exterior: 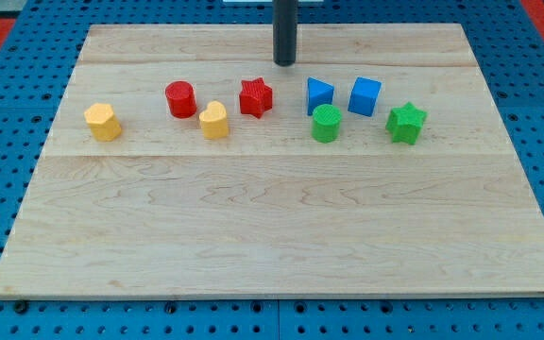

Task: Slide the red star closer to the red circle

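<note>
The red star (255, 97) sits in the upper middle of the wooden board (281, 236). The red circle (180, 99) stands to the star's left, with a yellow heart-shaped block (214, 121) between them and a little lower. My tip (284, 62) is at the view's top, above and slightly right of the red star, apart from it and touching no block.
A yellow block (103, 122) lies at the view's left. To the star's right are a blue block (319, 95), a blue cube (365, 96), a green circle (326, 124) and a green star (406, 123). Blue pegboard surrounds the board.
</note>
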{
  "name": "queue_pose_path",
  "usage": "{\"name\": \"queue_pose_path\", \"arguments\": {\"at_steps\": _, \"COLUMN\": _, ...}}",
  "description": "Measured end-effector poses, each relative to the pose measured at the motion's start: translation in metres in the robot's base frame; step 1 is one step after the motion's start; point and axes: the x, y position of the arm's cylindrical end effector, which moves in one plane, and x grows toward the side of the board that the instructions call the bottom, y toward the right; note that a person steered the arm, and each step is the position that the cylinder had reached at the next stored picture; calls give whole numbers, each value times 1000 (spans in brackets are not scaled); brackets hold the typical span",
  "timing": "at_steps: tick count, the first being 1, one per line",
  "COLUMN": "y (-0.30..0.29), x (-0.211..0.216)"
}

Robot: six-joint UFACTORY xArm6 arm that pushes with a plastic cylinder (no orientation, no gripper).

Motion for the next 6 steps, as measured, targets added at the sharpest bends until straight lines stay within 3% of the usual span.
{"name": "queue_pose_path", "arguments": {"at_steps": 2, "y": -1, "x": 58}}
{"name": "queue_pose_path", "arguments": {"at_steps": 4, "y": -108, "x": 69}}
{"name": "queue_pose_path", "arguments": {"at_steps": 6, "y": -95, "x": 110}}
